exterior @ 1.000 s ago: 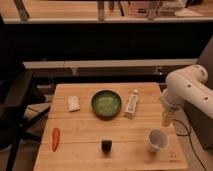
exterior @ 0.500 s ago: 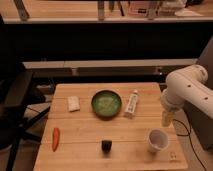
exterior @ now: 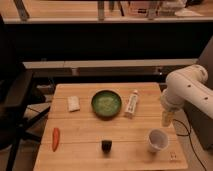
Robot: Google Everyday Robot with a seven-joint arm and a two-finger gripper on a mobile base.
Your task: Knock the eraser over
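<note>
The wooden bench [exterior: 85,131] has the white arm [exterior: 187,90] at its right edge, where the end effector [exterior: 167,118] hangs just behind the white cup [exterior: 157,140]; I cannot tell whether it is wide or narrow. The small black eraser [exterior: 106,145] stands near the front edge at mid-bench, in front of the green bowl [exterior: 106,104]. It lies leftward and forward of the end effector, its long axis seemingly upright, with the cup close to the straight path.
</note>
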